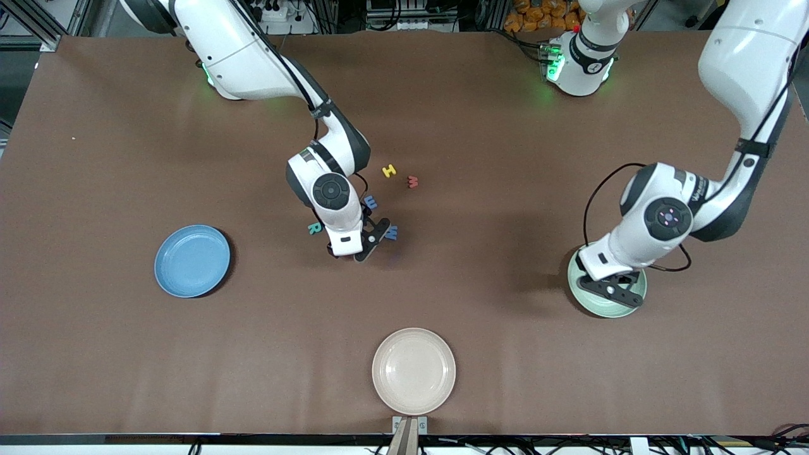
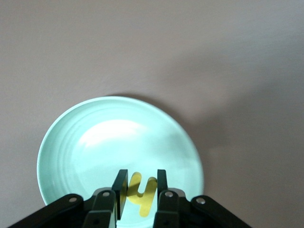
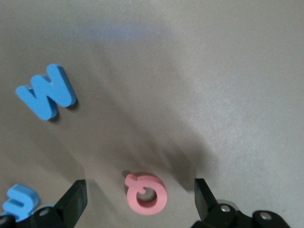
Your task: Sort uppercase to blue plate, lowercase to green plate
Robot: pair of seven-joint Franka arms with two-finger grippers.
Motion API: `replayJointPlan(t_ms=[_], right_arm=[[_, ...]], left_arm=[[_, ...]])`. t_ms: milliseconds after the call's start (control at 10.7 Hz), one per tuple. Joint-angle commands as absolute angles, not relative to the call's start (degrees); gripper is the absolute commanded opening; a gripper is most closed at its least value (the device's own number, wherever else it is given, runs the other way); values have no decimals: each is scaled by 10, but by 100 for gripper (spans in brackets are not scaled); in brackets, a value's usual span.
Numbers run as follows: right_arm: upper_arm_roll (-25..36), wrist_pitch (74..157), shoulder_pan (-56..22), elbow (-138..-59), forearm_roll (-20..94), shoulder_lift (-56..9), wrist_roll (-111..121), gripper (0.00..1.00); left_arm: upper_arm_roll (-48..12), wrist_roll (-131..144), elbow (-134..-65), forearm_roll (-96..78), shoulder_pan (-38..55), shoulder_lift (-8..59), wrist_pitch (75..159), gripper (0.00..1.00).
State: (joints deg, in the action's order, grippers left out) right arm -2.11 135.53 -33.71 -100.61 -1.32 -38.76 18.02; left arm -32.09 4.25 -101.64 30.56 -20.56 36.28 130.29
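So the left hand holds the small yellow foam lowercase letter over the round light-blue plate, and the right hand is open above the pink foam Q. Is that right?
One detail is wrong: the plate. The left hand, shut on the small yellow foam lowercase letter, is over the round pale green plate, as the left wrist view shows. The right hand is indeed open above the pink foam Q.

My left hand (image 2: 138, 187) has matt black fingers (image 2: 119, 187). The green plate (image 2: 85, 156) looks glossy and smooth. The table (image 1: 505, 158) covering is matt brown. The pink Q (image 3: 146, 194) appears soft matt foam.
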Motion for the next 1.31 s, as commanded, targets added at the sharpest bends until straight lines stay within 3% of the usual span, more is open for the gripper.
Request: replayJointPlan(t_ms=[0, 94, 188, 469, 845, 939, 1033, 1127, 1221], right_arm=[[-20, 1372, -342, -1047, -42, -349, 178, 100], [-19, 1378, -340, -1047, -54, -349, 178, 100], [-19, 1389, -339, -1049, -56, -349, 178, 100], [-19, 1461, -336, -1093, -56, -352, 175, 100], [-19, 1459, -335, -1095, -56, -353, 175, 100], [-19, 1459, -334, -1095, -56, -354, 175, 91], [-19, 1456, -334, -1094, -56, -354, 175, 37], [-19, 1456, -332, -1094, -56, -354, 177, 5], [-19, 1455, -330, -1094, -56, -354, 181, 0]], left_arm=[[-311, 50, -971, 310, -200, 398, 1294, 18], [-311, 54, -969, 309, -199, 401, 1294, 63], [-311, 56, -963, 304, -201, 401, 1294, 100], [-314, 69, -962, 286, -178, 392, 1282, 100], [-330, 232, -966, 269, -87, 374, 1215, 100], [-344, 282, -966, 269, -69, 373, 1208, 100], [-354, 328, -967, 269, -52, 373, 1203, 100], [-360, 371, -971, 268, -34, 373, 1203, 100], [-361, 421, -978, 268, -10, 373, 1203, 100]])
